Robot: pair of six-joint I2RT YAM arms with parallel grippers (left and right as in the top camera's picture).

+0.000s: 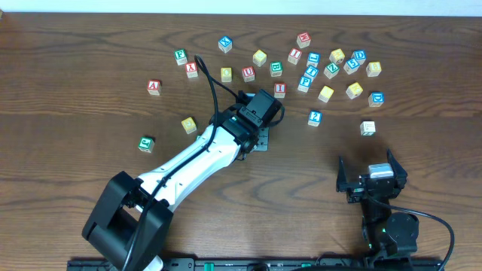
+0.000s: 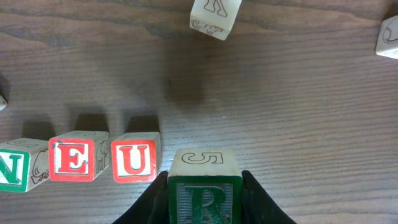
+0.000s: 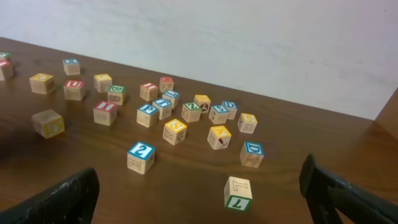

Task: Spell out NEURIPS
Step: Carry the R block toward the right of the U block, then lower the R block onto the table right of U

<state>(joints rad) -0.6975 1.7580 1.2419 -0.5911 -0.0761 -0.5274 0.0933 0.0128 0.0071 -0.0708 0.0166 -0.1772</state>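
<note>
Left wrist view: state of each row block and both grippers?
N block, resting on table, row's left end.
E block, resting on table, right of N.
U block, resting on table, right of E.
R block, clamped by left gripper, right of U.
left gripper, shut on R block.
right gripper, open, empty.

Tally: cubes, arms, table.
Overhead: 26 alphabet cubes (image 1: 248, 73) in the open on 1 table (image 1: 75, 45). By top colour, 6 red, 8 blue, 7 yellow, the other 5 green or too small to call; the right cluster is crowded, so the count may be out by one. Left wrist view: 4 readable letters, green N (image 2: 12, 169), red E (image 2: 76, 160), red U (image 2: 134, 160), green R (image 2: 204, 202). Arms: 2, left arm (image 1: 188, 162) and right arm (image 1: 380, 203).
</note>
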